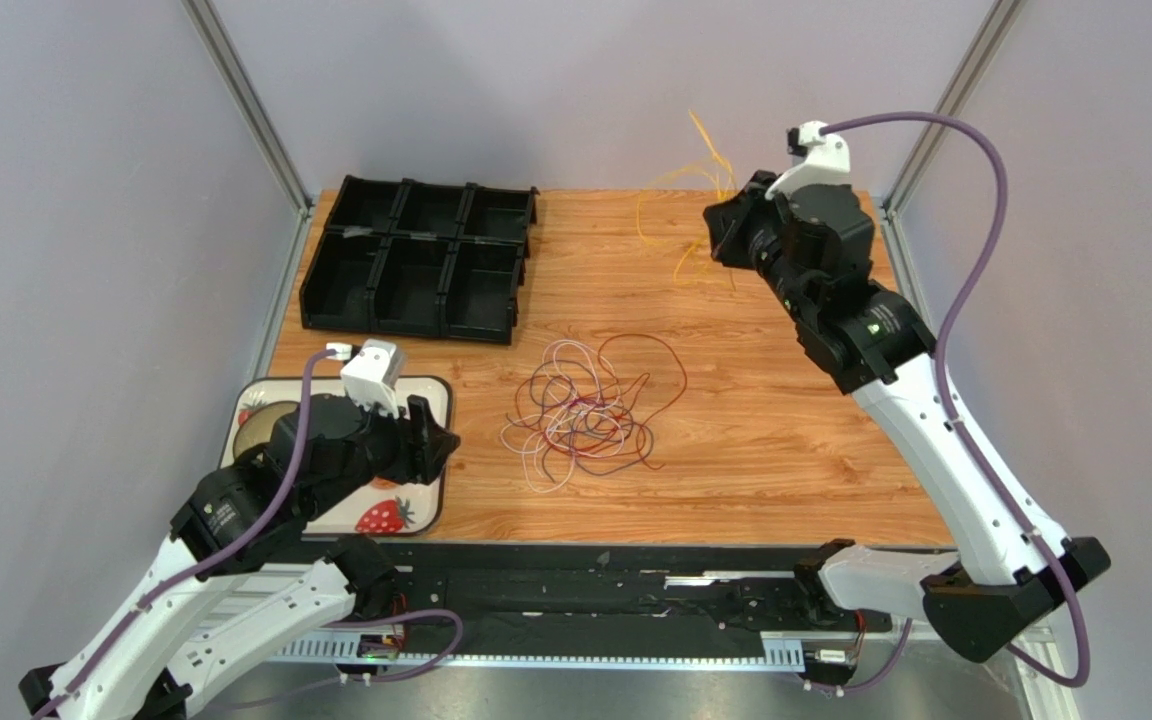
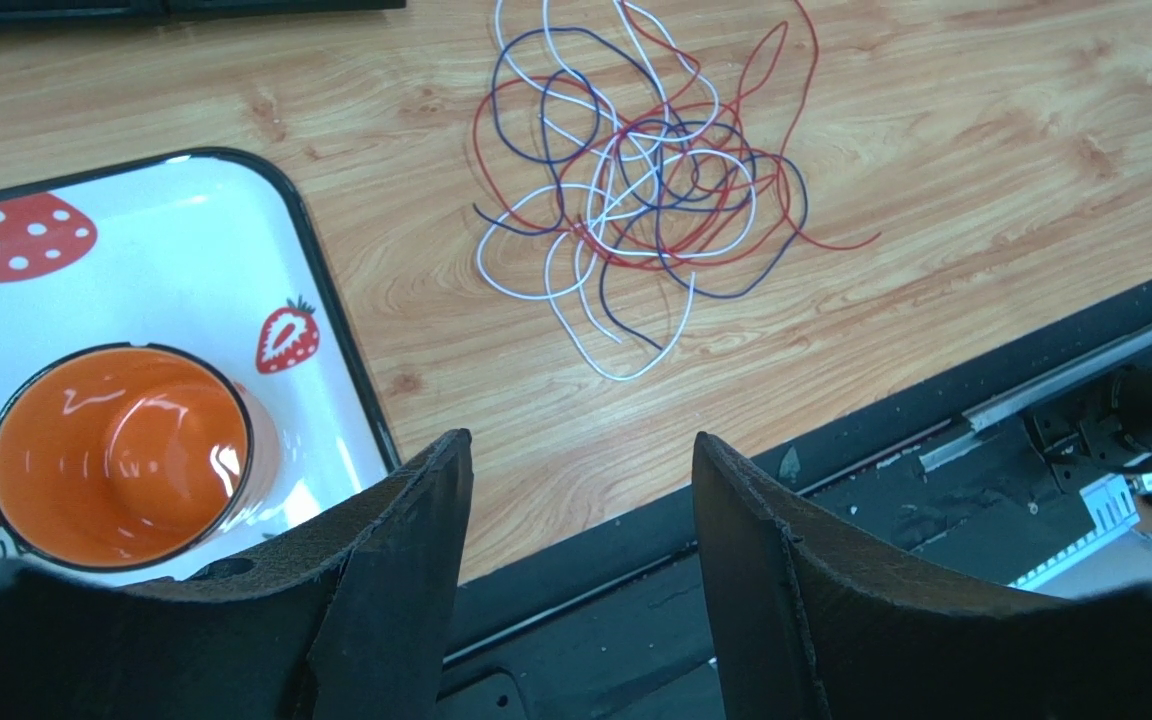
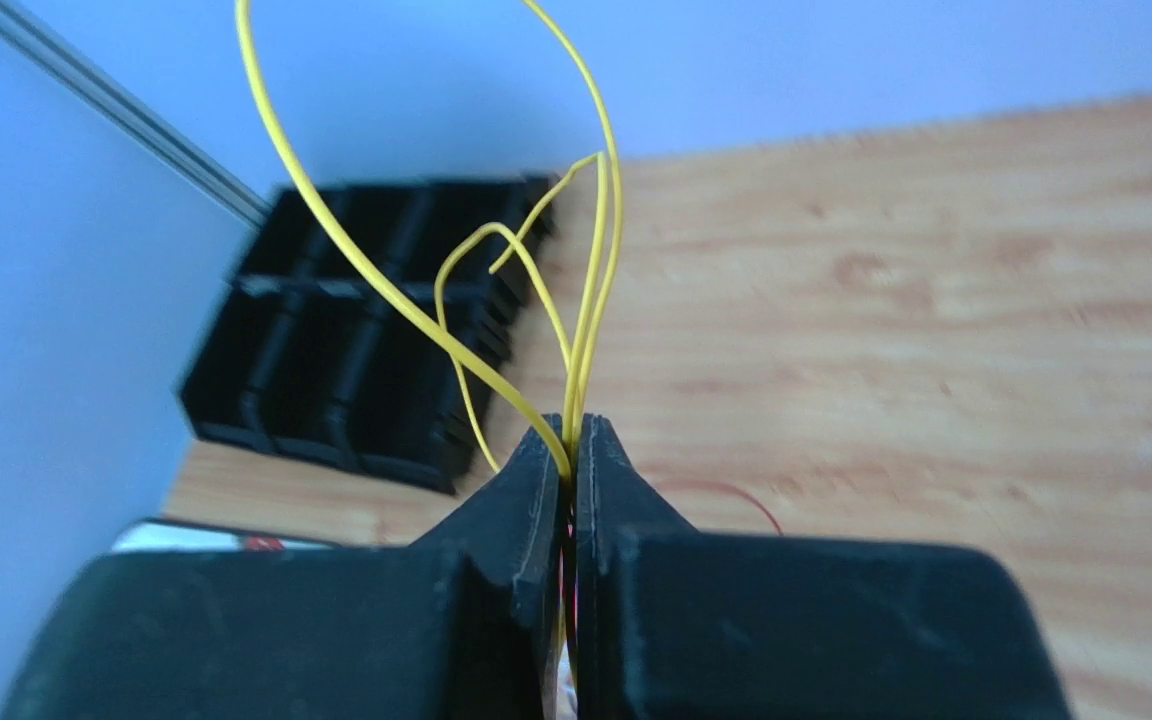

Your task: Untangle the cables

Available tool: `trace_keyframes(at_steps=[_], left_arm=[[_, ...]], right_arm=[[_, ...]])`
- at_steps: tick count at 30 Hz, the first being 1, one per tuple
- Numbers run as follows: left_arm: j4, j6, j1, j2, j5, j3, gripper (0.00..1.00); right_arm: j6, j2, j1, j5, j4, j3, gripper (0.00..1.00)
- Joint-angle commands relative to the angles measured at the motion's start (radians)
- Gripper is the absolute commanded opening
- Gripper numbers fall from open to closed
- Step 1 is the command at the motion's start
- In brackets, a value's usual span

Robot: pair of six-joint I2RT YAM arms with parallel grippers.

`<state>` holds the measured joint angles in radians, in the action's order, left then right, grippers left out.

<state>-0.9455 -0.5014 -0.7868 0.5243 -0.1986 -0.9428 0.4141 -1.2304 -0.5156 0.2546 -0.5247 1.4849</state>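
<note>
Pressed tight together, the right gripper (image 3: 570, 444) pinches a yellow cable (image 3: 593, 308), whose loops arch up above the far right corner of the wooden table (image 1: 778, 435). Other cables (image 1: 590, 405), red, blue and white, lie tangled at mid-table, well apart from both grippers. At near left, the left gripper (image 2: 579, 443) hovers with fingers spread over a strawberry-print tray (image 2: 162, 255) that holds an orange mug (image 2: 109, 450). A black compartment organizer (image 1: 414, 258) sits at far left.

Yellow cable (image 3: 591, 315) cut off top; tray (image 3: 342, 360) blurred.
</note>
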Motion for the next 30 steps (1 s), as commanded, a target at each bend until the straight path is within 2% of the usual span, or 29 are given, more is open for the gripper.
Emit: trace_keyframes(at_steps=[1,9,22,25,30], left_arm=[[0.025,0.015,0.024,-0.006,-0.007,0.004,0.64],[0.036,0.027,0.081,-0.014,0.024,0.007,0.64],[0.037,0.023,0.156,-0.07,0.011,0.009,0.63],[0.039,0.024,0.158,-0.093,0.014,0.01,0.63],[0.037,0.021,0.158,-0.098,0.002,0.01,0.62]], right_arm=[[-0.051,0.031,0.0,-0.064,0.296,0.006,0.0],[-0.026,-0.093,-0.011,-0.126,0.492,-0.009,0.0],[0.058,-0.601,-0.138,-0.21,0.512,0.359,0.0],[0.106,-0.728,-0.153,-0.221,0.493,0.468,0.0],[0.276,-0.94,-0.159,-0.285,0.5,0.613,0.0]])
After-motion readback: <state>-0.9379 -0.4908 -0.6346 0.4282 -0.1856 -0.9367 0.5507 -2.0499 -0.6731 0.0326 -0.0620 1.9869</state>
